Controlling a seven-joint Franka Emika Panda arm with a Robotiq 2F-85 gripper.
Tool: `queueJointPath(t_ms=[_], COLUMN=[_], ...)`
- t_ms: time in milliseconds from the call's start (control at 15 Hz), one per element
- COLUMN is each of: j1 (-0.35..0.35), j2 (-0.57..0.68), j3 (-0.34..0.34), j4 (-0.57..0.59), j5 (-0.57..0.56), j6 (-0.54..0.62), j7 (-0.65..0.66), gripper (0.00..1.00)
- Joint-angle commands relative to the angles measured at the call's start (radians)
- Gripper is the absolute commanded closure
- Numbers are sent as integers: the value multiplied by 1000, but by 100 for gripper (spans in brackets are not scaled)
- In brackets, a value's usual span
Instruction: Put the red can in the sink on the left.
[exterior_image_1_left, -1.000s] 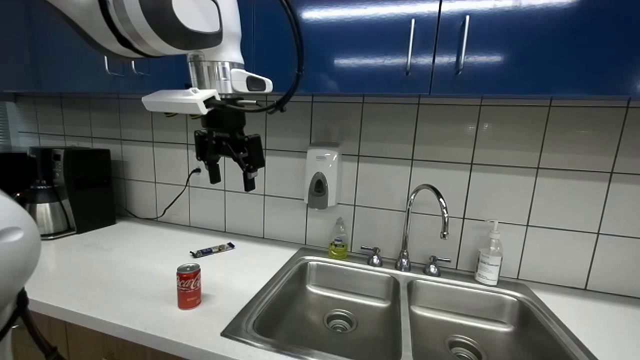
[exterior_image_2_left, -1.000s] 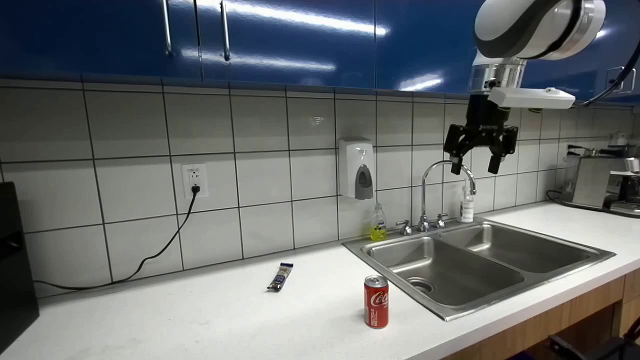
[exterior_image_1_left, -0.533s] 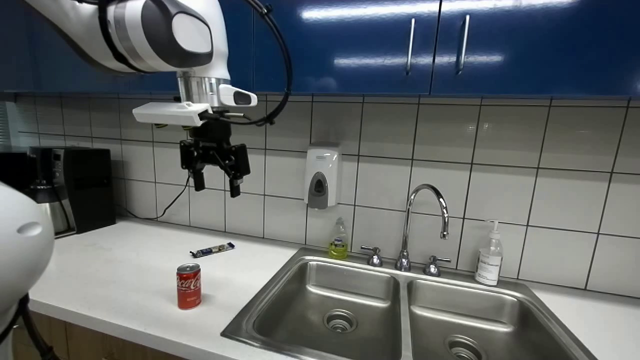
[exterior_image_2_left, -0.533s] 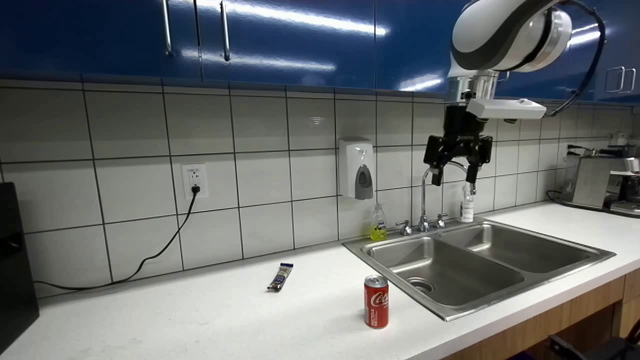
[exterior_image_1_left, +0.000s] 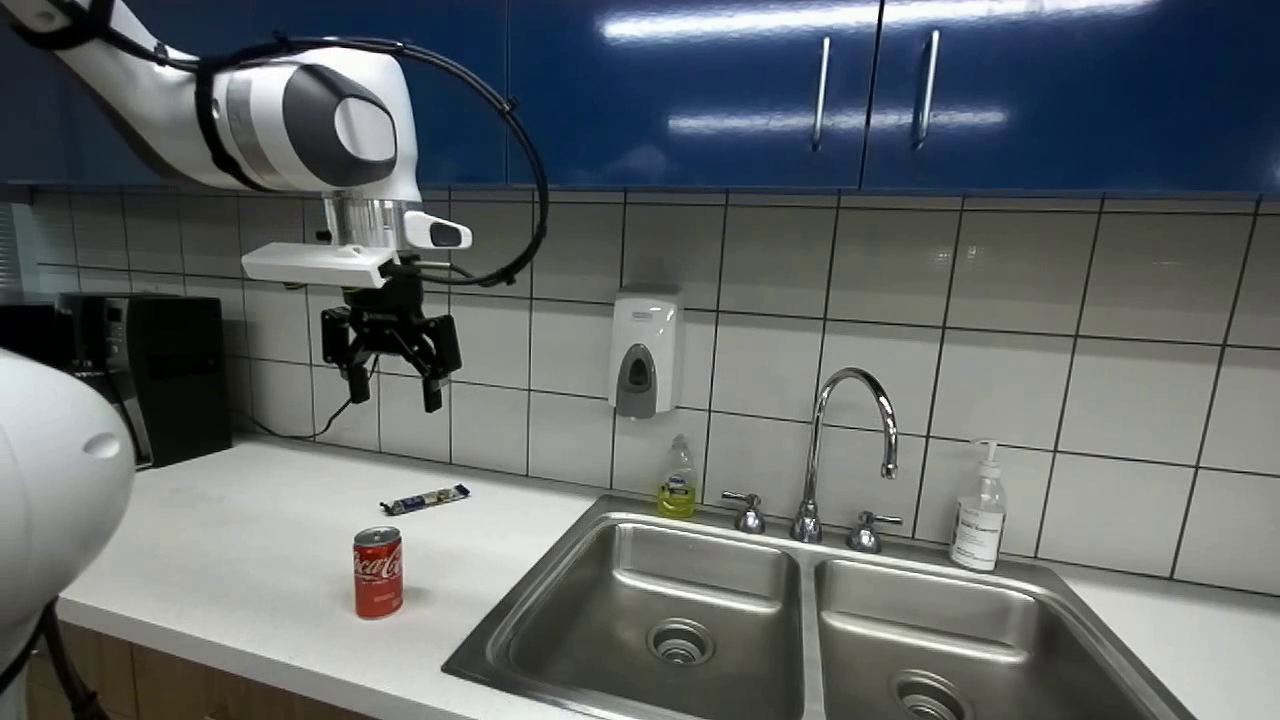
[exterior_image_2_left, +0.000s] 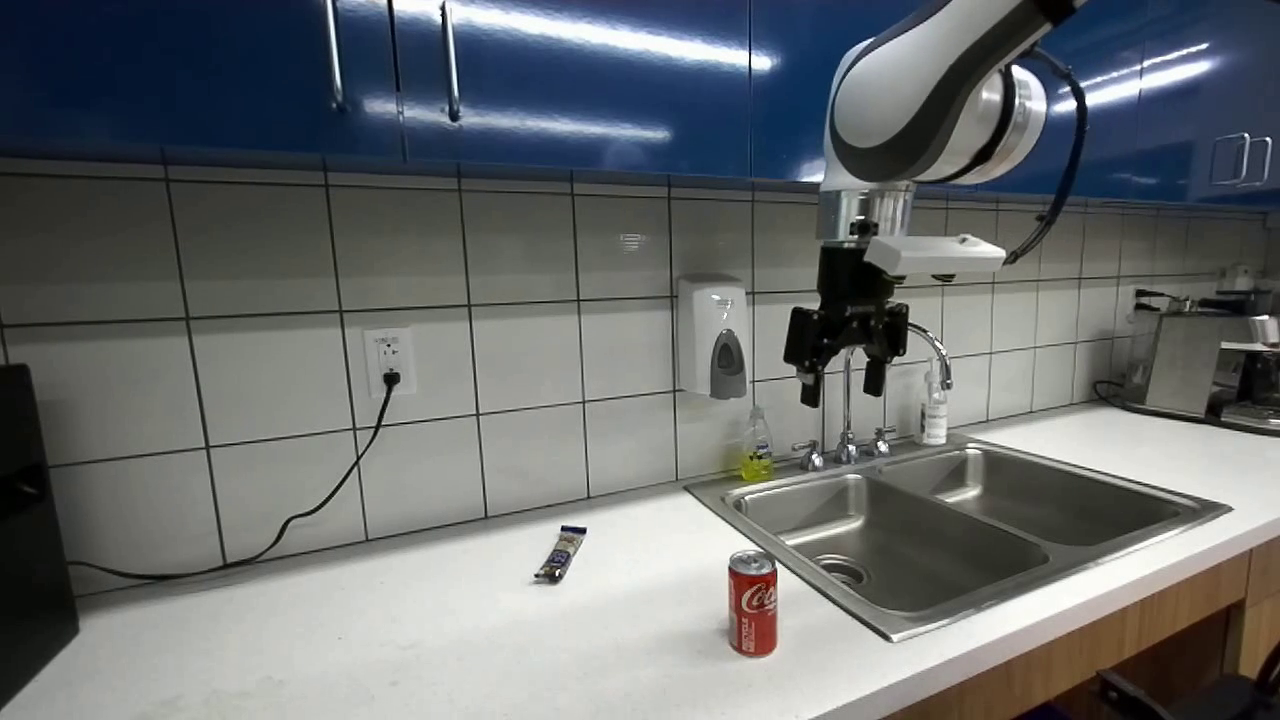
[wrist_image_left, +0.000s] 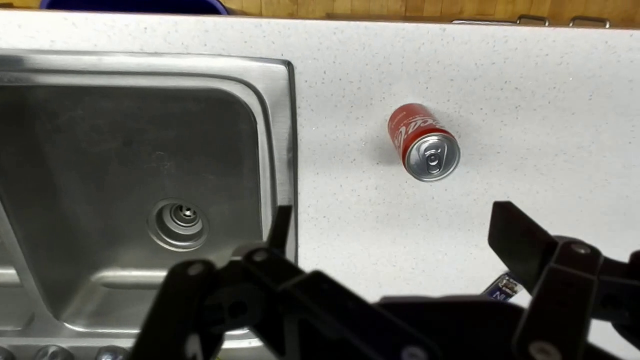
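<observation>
The red can (exterior_image_1_left: 378, 575) stands upright on the white counter beside the sink, and also shows in an exterior view (exterior_image_2_left: 752, 605). In the wrist view the red can (wrist_image_left: 417, 137) lies above the space between the fingertips, its silver top facing the camera. The left sink basin (exterior_image_1_left: 590, 640) is bare steel with a drain; it also shows in an exterior view (exterior_image_2_left: 910, 560) and in the wrist view (wrist_image_left: 120, 150). My gripper (exterior_image_1_left: 395, 400) is open and empty, high above the counter and apart from the can; it also shows in an exterior view (exterior_image_2_left: 842, 390) and the wrist view (wrist_image_left: 393, 207).
A wrapped bar (exterior_image_1_left: 425, 499) lies on the counter behind the can. The faucet (exterior_image_1_left: 815, 450), a dish soap bottle (exterior_image_1_left: 677, 485) and a pump bottle (exterior_image_1_left: 978, 520) stand at the sink's back edge. A black coffee maker (exterior_image_1_left: 165, 380) stands at the far left. Blue cabinets (exterior_image_1_left: 690, 90) hang above.
My gripper has come down and, in both exterior views, moved left, staying open. The can, the bar and the sink have not moved.
</observation>
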Motion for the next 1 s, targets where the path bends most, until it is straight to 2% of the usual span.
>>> queueJointPath(t_ms=[0, 400, 933], j1=[6, 2, 23], j2=[144, 348, 465], j3=[15, 20, 49], j4=[50, 83, 81], j5=[14, 6, 17], j6=[84, 244, 235], j7=[-17, -15, -13], gripper=[0, 0, 0])
